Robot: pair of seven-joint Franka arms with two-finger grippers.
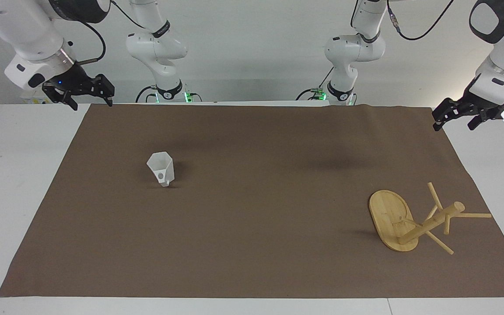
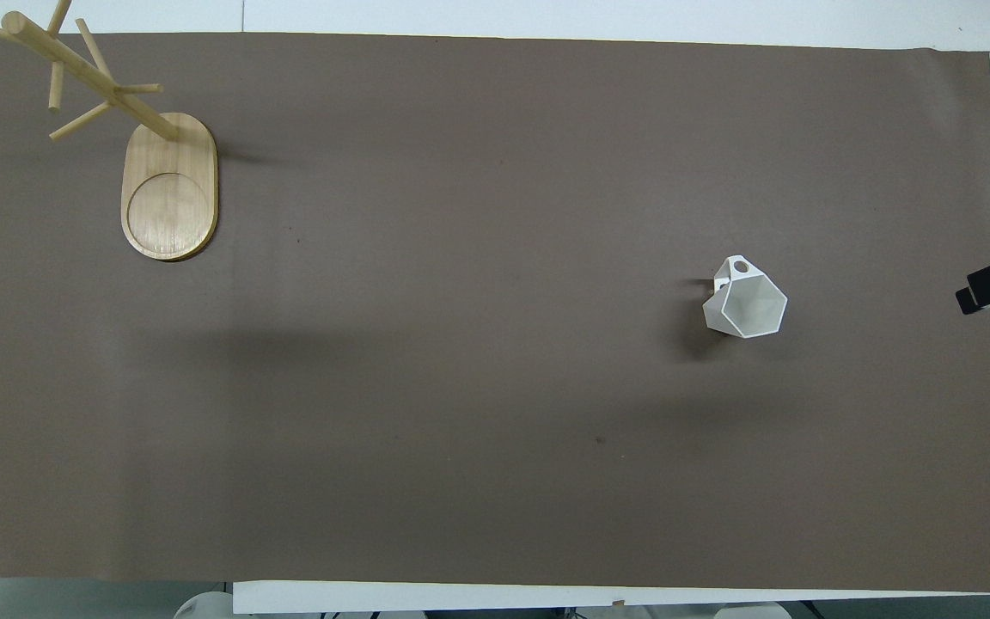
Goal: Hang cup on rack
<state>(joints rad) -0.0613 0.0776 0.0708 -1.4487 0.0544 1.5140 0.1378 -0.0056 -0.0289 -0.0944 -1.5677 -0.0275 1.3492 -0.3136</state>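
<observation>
White plastic, the cup [image 1: 161,168] stands upright on the brown mat toward the right arm's end of the desk, well apart from the bamboo rack [image 1: 414,223]. Nothing is grasped: right pincer [image 1: 86,94] and left pincer [image 1: 456,117] hang released. Judged next: reaching for the cup.

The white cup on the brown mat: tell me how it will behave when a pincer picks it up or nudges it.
The cup tapers to a narrow base, so a sideways nudge would probably tip it. It looks thin-walled and plastic, likely light and apt to slide. Its flat facets and squared handle should offer steady grip surfaces.
</observation>
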